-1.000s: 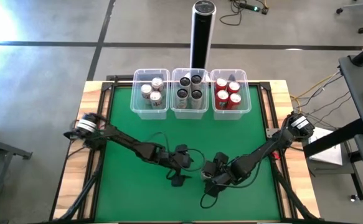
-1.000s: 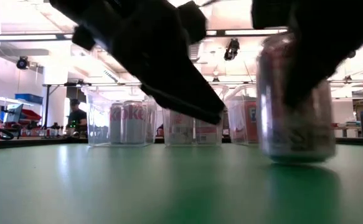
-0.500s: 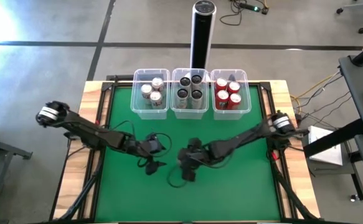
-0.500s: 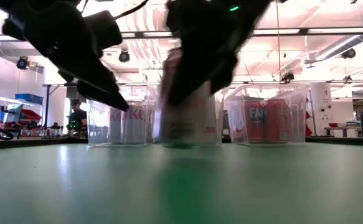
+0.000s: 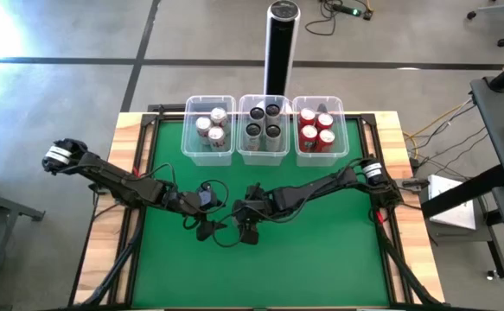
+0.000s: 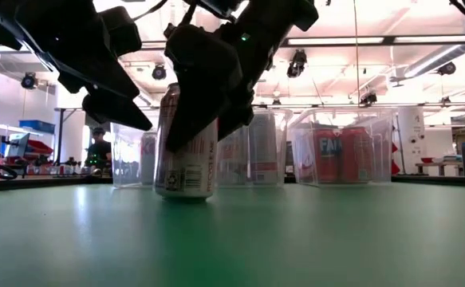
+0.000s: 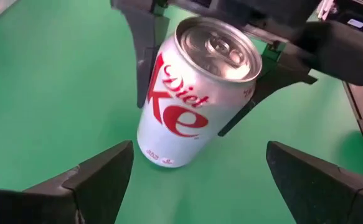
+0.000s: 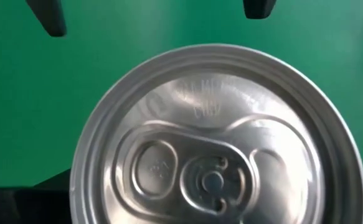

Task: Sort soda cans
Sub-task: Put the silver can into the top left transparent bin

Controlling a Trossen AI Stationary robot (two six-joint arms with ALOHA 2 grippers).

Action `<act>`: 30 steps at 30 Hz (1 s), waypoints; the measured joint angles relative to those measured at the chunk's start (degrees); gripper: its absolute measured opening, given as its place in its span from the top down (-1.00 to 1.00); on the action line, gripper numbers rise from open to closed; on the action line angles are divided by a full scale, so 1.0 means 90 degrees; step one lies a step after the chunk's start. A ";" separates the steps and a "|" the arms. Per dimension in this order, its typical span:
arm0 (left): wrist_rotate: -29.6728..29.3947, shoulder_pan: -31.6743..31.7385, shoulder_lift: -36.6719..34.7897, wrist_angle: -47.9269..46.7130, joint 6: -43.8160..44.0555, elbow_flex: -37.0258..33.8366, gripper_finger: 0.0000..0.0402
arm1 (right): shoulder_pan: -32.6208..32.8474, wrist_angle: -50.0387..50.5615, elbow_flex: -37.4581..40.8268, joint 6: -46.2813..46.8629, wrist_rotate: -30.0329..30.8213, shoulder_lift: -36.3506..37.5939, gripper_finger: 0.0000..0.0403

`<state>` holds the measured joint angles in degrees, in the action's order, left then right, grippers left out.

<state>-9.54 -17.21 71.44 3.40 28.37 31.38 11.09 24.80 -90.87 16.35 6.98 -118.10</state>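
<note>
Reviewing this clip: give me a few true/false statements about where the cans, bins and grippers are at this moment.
1. The right gripper grips a Diet Coke can just above the green mat. True.
2. The left gripper is shut on that can. False: it is open, short of the can.
3. The red cans fill the left bin. False: they are in the right bin.
4. The middle bin holds four dark cans. True.

can upright above table, between both grippers
</note>
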 joint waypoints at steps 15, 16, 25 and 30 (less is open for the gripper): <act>0.0021 0.0000 0.0308 -0.0305 -0.0638 0.0566 -0.75 | 0.0000 0.0022 0.0019 -0.0070 0.0052 0.0069 -0.85; 0.0015 0.0002 0.0308 -0.0460 -0.0681 0.0641 -0.75 | 0.0000 0.0034 0.0022 -0.0059 0.0054 0.0100 -0.85; -0.0035 0.0209 0.0350 -0.0879 -0.0891 0.0844 -0.78 | 0.0064 0.0138 0.0022 0.0424 0.0066 0.0583 -0.86; 0.0312 0.0354 0.0880 -0.0882 -0.0935 0.1102 -0.84 | 0.0140 0.0382 0.0022 0.0605 0.0218 0.0785 -0.86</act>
<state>-6.73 -14.03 79.36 -4.54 19.95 41.29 12.35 28.24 -90.67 21.80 8.94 -111.04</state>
